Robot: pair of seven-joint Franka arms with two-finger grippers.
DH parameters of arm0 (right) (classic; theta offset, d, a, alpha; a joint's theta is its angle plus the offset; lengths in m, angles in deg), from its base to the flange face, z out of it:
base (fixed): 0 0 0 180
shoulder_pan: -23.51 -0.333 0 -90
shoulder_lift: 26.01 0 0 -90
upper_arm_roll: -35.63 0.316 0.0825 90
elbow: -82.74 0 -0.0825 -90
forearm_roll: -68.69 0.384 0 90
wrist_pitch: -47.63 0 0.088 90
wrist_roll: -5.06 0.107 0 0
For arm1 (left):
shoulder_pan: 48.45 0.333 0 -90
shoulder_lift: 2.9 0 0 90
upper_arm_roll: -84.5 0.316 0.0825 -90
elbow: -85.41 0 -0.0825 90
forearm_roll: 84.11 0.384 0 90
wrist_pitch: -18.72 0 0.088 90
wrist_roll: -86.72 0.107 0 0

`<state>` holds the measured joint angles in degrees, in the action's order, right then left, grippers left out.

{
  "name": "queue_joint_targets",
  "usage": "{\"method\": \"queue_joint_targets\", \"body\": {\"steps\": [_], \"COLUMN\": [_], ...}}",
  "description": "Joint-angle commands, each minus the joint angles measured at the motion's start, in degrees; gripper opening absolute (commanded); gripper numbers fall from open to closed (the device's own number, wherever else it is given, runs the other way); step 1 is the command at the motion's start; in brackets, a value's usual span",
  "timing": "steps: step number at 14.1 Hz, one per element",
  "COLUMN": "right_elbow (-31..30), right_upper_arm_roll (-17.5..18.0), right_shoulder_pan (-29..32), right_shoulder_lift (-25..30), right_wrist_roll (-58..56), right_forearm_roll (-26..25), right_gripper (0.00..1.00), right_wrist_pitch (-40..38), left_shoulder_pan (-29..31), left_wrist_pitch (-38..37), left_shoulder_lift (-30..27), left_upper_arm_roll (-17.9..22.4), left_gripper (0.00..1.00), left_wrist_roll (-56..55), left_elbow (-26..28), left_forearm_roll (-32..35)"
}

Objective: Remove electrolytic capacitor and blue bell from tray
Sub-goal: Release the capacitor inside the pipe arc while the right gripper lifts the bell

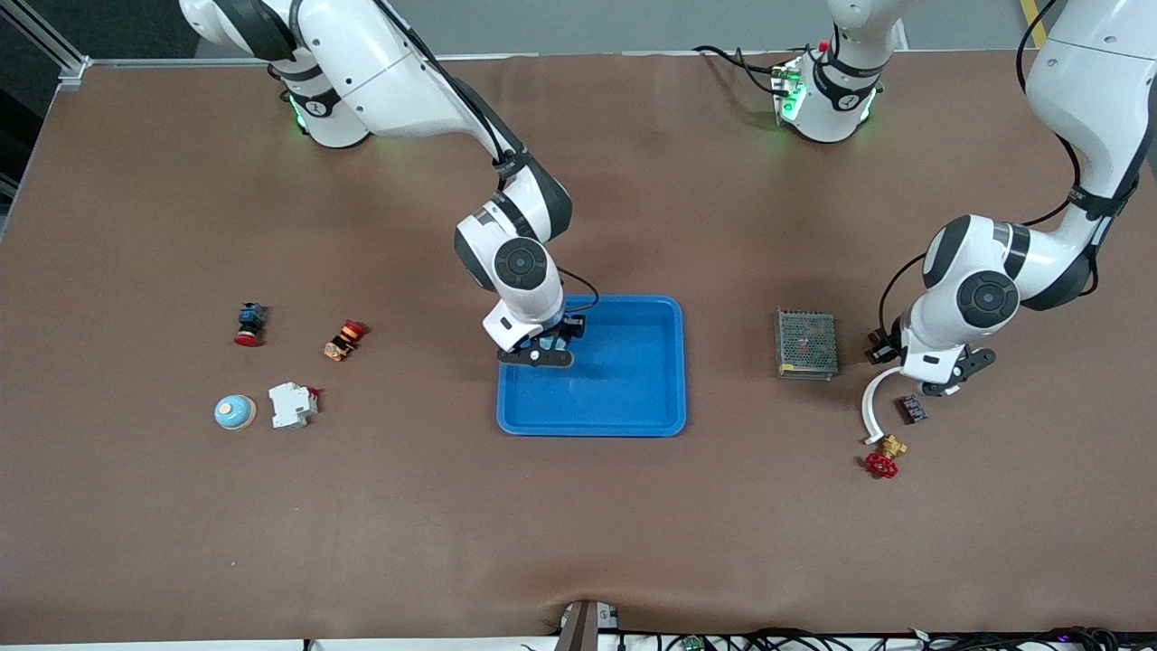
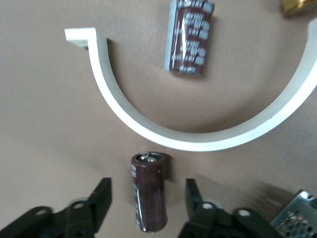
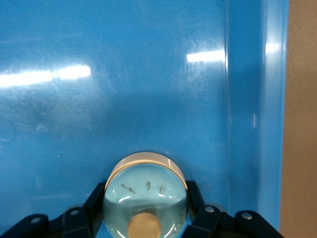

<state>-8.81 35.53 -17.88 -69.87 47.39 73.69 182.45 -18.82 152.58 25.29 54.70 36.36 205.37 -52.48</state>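
My right gripper (image 3: 145, 191) is shut on a light-blue domed bell (image 3: 146, 176) with a tan rim, its fingers pressing both sides. It holds the bell low over the blue tray (image 1: 633, 398), at the corner toward the right arm's end (image 1: 536, 354). My left gripper (image 2: 147, 186) is open around a dark brown capacitor (image 2: 148, 198), with a gap on each side. A second capacitor (image 2: 189, 37) lies inside the curve of a white arc-shaped piece (image 2: 198, 141). In the front view the left gripper (image 1: 940, 387) hangs beside a capacitor (image 1: 911, 409).
A second bell (image 1: 235, 411), a white breaker (image 1: 292, 404) and two red push-buttons (image 1: 250, 323) (image 1: 344, 339) lie toward the right arm's end. A metal mesh box (image 1: 806, 344) and a red-handled brass valve (image 1: 884, 458) sit near the left gripper.
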Motion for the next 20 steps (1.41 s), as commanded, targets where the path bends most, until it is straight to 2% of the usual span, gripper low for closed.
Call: {"method": "queue_joint_targets", "body": {"steps": [1,4,8,13,15,20], "right_elbow": [0.67,1.81,1.38,0.50,-1.60,-3.29], "right_upper_arm_roll": [-0.08,-0.08,-0.08,-0.08,-0.08,0.01], "right_shoulder_pan": [-0.10,0.43,3.41,12.01,14.31,14.32], "right_shoulder_lift": [1.48,5.78,13.43,25.20,28.90,33.39], "right_wrist_roll": [-0.05,-1.54,-9.00,-26.91,-32.99,-33.54], "right_forearm_roll": [-0.96,-0.96,-0.79,-0.79,-0.70,-0.79], "right_gripper": [0.50,0.50,0.50,0.50,0.50,0.49], "right_wrist_pitch": [-2.79,-11.48,-23.52,-38.30,-39.11,-38.49], "left_shoulder_pan": [0.17,0.17,0.17,0.26,0.35,0.35], "left_wrist_pitch": [-0.35,-1.13,-8.24,-18.43,-23.00,-30.83], "left_shoulder_lift": [-2.26,-2.96,-2.97,-3.14,-3.49,-6.12], "left_upper_arm_roll": [-0.95,-2.89,-6.57,-12.02,-13.87,-14.76], "left_gripper": [1.00,1.00,1.00,1.00,1.00,1.00], "left_wrist_roll": [-0.01,0.00,0.26,0.52,2.27,10.08], "left_elbow": [-1.39,-4.55,-11.75,-20.45,-24.32,-31.98], "left_forearm_roll": [0.99,0.55,0.11,-1.03,-2.52,-8.06]}}
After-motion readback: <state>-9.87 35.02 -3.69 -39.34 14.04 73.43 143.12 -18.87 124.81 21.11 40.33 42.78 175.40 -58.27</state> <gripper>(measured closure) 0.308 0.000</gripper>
